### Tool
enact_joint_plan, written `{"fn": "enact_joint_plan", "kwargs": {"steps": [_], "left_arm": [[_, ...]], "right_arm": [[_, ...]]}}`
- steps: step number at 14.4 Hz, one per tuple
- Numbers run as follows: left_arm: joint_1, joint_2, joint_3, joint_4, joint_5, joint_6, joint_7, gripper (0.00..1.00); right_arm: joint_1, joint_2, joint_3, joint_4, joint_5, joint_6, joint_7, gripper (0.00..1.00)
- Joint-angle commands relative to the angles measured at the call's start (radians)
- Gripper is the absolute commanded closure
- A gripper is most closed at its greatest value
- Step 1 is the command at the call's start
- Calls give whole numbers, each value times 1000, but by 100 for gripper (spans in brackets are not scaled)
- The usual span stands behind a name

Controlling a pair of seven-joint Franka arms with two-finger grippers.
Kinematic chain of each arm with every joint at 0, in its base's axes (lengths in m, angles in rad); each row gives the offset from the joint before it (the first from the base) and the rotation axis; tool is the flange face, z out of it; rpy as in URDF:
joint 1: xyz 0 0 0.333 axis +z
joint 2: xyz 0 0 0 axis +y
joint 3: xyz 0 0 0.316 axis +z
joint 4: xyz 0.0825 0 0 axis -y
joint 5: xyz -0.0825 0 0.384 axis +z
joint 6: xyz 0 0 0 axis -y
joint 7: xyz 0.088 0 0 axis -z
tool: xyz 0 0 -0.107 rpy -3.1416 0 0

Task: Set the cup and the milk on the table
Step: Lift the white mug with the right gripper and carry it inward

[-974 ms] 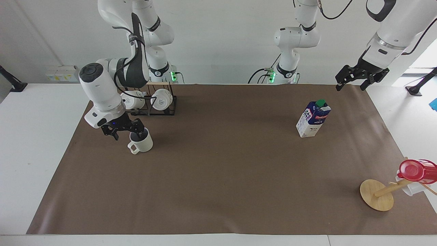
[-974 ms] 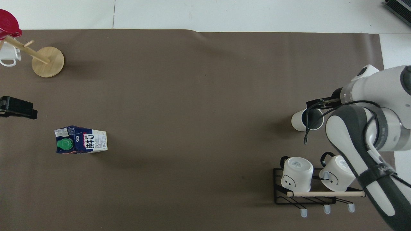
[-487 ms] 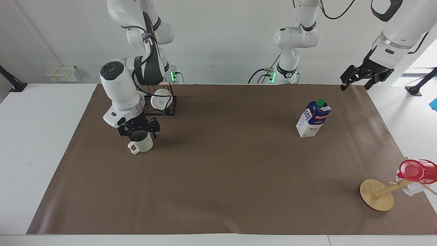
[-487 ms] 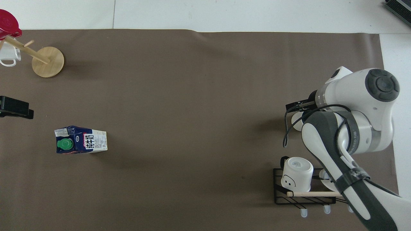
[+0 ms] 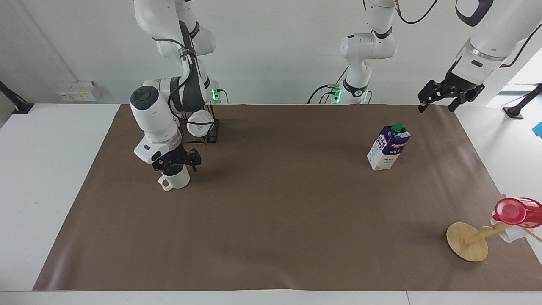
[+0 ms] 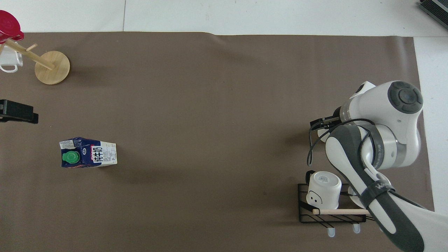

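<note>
A firm grip is what the step in hand calls for: the right hand (image 5: 177, 161) sits low over the mouth of the cream mug (image 5: 175, 179), fingers apart and gripping nothing, so a good finish, as I judge it, is the fingers closed firmly on the mug. That mug stands upright on the brown mat of the tabletop (image 5: 275, 220), just farther from the robots than the black mug rack (image 6: 330, 206). The milk carton (image 5: 388, 147) stands upright on the same mat, well apart from the mug, toward the left arm's end. The left hand (image 5: 440, 98) waits in the air near that end, fingers spread and empty. From overhead the right arm covers nearly all of the mug, and whether a fingertip touches its rim cannot be told.
</note>
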Motion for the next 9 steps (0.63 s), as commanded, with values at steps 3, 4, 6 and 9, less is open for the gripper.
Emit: {"fn": "enact_joint_plan", "kwargs": {"steps": [3,4,6,9], "left_arm": [[-9,-2,3,8,13,10,-14,0],[-7,-4,3,8,13,0,-13,0],[-2,-4,3,8,13,-6,-11,0],[4,-4,3,8,13,-6,-11,0]], "right_arm": [[-16,37,5,-10,21,58,-16,0],[-16,37,5,-10,21,58,-16,0],[-16,37,5,-10,21,58,-18,18],[-13,37,5,-10,21,58,-18,66]]}}
